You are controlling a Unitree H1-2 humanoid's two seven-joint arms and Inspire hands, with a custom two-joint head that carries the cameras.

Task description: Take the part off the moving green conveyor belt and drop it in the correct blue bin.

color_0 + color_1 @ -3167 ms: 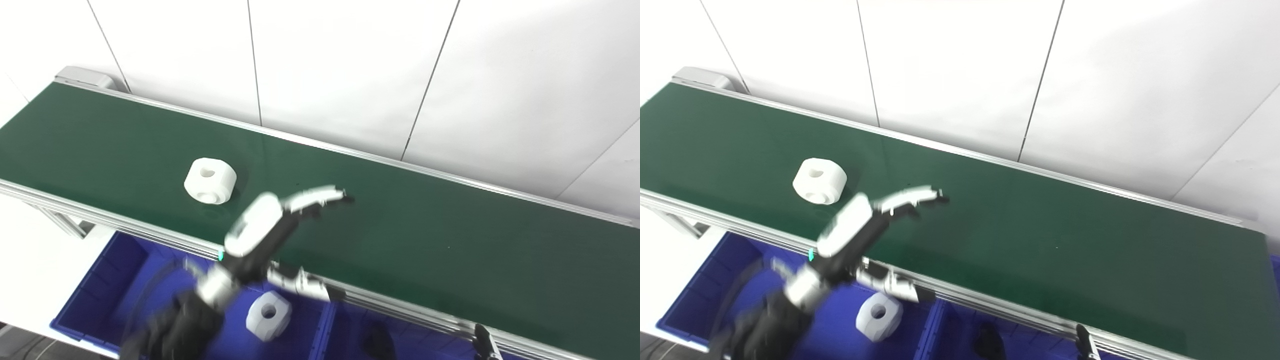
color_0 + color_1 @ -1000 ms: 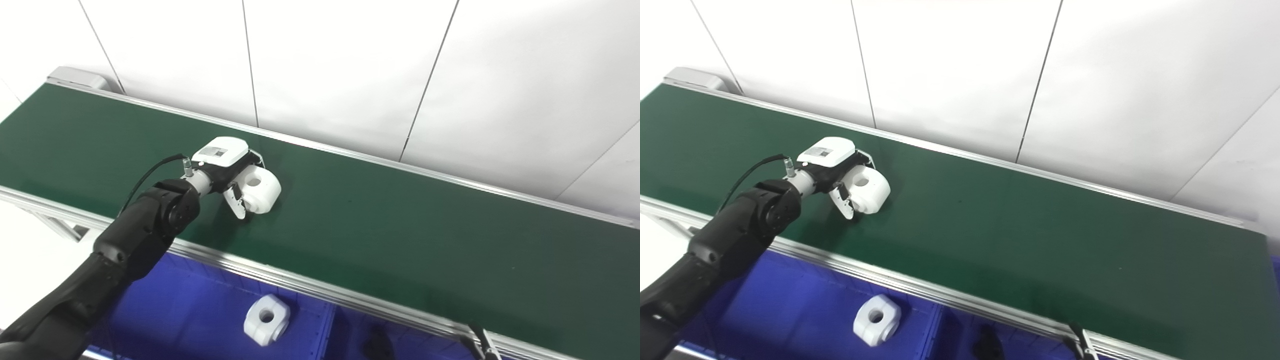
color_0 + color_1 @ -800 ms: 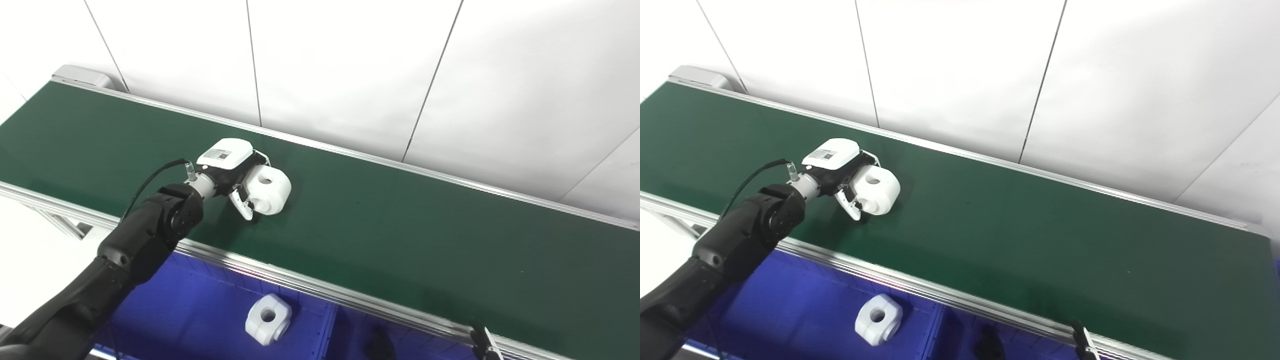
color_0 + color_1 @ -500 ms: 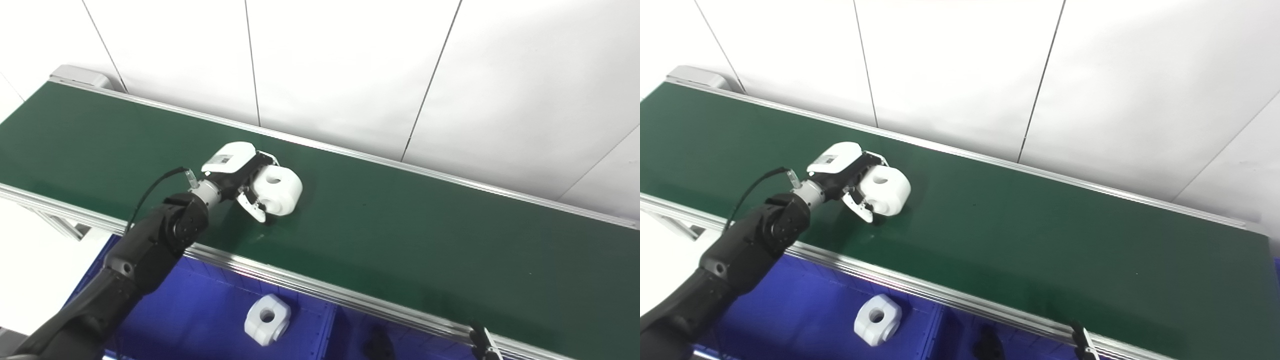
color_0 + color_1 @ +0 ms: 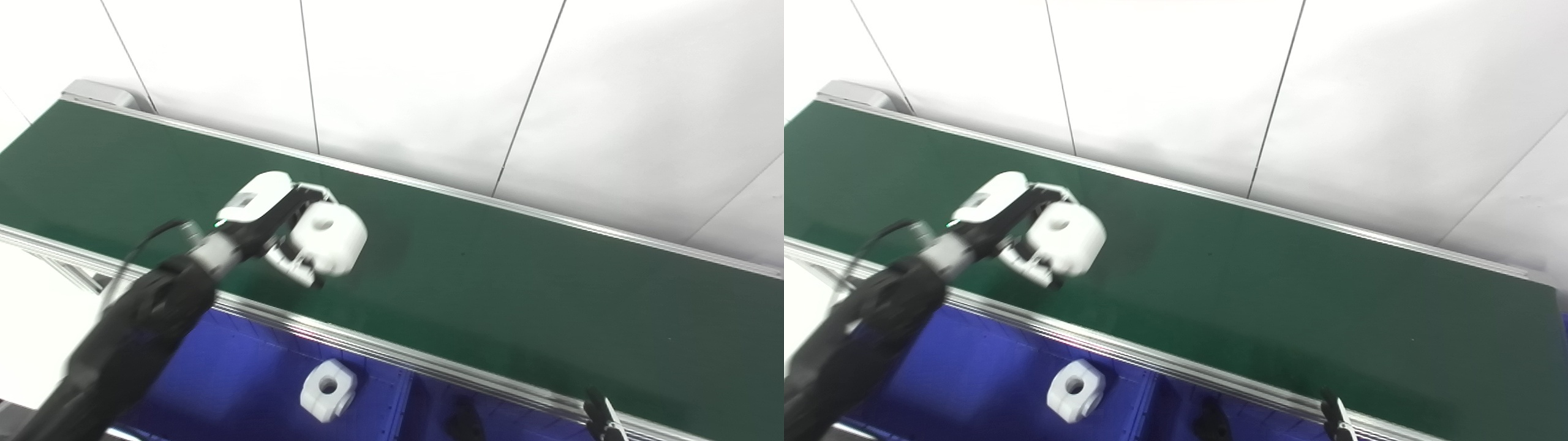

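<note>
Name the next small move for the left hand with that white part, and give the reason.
Probably carry it toward the near side, over the rail and above the blue bin. The left hand is shut on the white part, which looks lifted off the green belt, and a similar white part already lies in that bin.

A white panelled wall (image 5: 429,79) fills the background, split by thin dark seams (image 5: 309,73). Light is even and bright. A pale surface (image 5: 37,331) at lower left may be floor.

Bare green conveyor belt (image 5: 520,294)
</note>
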